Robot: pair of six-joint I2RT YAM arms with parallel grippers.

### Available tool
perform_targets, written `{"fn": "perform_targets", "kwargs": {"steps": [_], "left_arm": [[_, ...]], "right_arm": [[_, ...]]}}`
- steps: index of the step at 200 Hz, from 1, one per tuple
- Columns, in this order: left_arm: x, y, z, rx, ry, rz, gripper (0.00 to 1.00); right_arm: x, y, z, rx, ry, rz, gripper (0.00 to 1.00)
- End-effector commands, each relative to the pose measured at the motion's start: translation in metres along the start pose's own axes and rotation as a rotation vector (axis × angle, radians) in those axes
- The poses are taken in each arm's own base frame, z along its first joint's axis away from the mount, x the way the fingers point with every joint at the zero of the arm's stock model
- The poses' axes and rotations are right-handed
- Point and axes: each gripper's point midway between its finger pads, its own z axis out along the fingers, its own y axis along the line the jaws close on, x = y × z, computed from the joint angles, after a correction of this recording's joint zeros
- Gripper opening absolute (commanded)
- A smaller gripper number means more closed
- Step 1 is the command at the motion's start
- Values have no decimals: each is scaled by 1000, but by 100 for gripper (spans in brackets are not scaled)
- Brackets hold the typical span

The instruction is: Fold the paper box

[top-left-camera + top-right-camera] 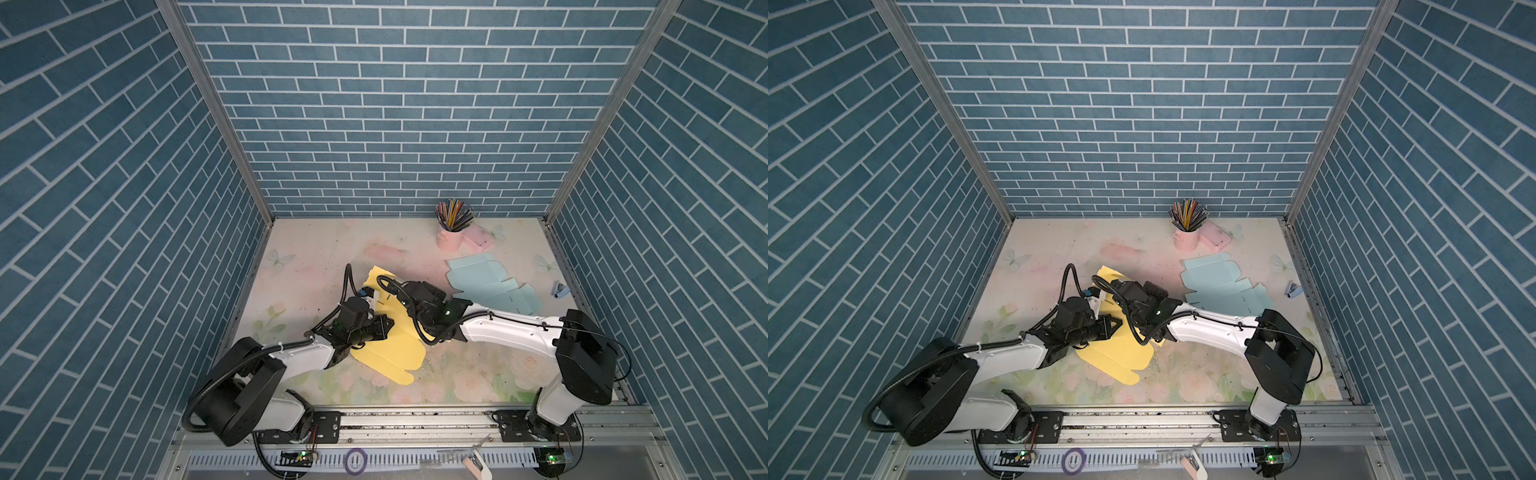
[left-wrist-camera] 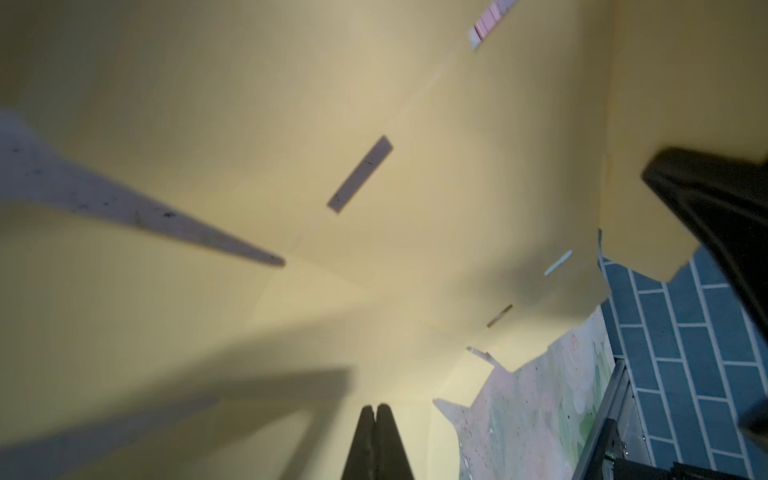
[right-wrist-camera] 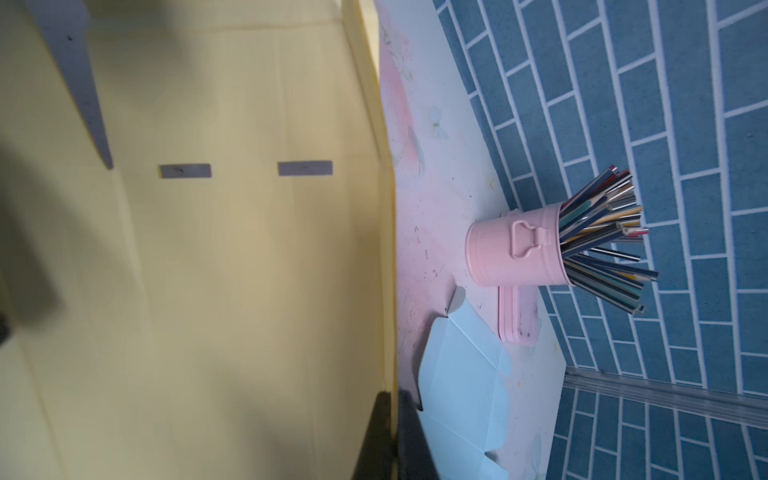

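Two arms meet over the yellow paper box, an unfolded blank that is held partly raised off the tabletop, left of the middle. In both top views its long axis runs from the far side toward the near rail, leaning a little to the right. A rounded tab forms the near end and a squared corner the far end.

The left claw has its fingers pressed together with the tips low over the yellow sheet. Whether any paper sits between them cannot be told. The right claw is clamped on the sheet's long edge, where a narrow strip stands up from the flat panel.

A blue blank lies flat just to the right. The right arm covers the gap, so it is unclear whether the two sheets touch. A pink cup full of pencils and a pink case stand side by side at the far wall.

Bare tabletop lies in front of the sheet and to its near right. On the left, a strip of bare tabletop separates it from the side wall.
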Motion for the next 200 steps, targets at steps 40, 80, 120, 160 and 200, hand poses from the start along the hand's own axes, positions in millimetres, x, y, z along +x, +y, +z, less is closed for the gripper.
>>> {"fn": "perform_targets", "kwargs": {"steps": [40, 80, 120, 160, 200], "left_arm": [[-6, 16, 26, -8, -94, -76, 0], [-2, 24, 30, -17, -104, -80, 0], [-6, 18, 22, 39, -115, -72, 0], [-3, 19, 1, 100, -100, -103, 1], [-20, 8, -34, 143, -120, -94, 2]], "right_arm": [[-2, 20, -5, -35, -7, 42, 0], [2, 44, -12, -123, -25, 44, 0], [20, 55, -2, -104, 25, -30, 0], [22, 33, 6, 26, -2, -137, 0], [2, 10, 3, 119, -62, -185, 0]]}}
